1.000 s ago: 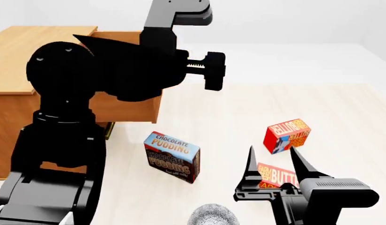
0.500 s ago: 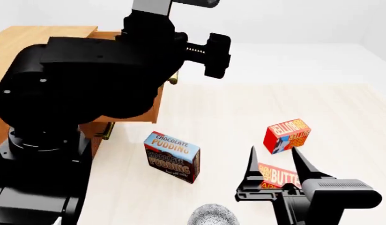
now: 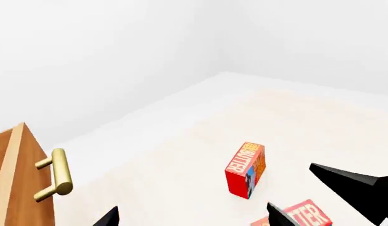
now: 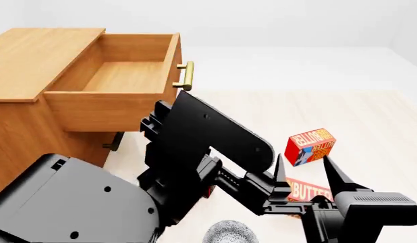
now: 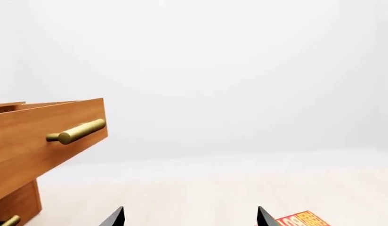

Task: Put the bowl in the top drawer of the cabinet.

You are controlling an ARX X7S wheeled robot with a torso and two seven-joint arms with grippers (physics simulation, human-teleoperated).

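The left arm (image 4: 195, 152) has swung down from in front of the cabinet (image 4: 33, 55), where it blocked the view half a second ago, and now reaches low across the floor toward the boxes. That leaves the top drawer (image 4: 121, 76) in plain sight: pulled well out, its brass handle (image 4: 186, 76) facing the room, its wooden inside bare. So the opening step looks done, and the bowl is what remains.

The bowl (image 4: 228, 234) sits at the very near edge of the head view, partly cut off, on the floor just below the arms. The right gripper (image 4: 308, 172) hovers well to the right of it, jaws spread wide with nothing between them. The left gripper (image 3: 244, 212) is near the same spot; in its wrist view the dark tips stand well apart, so its jaws look open too. Neither touches the bowl.

An upright red butter box (image 4: 309, 146) and a flat one (image 4: 309, 191) lie just beyond the right jaws, close enough to get in the way.
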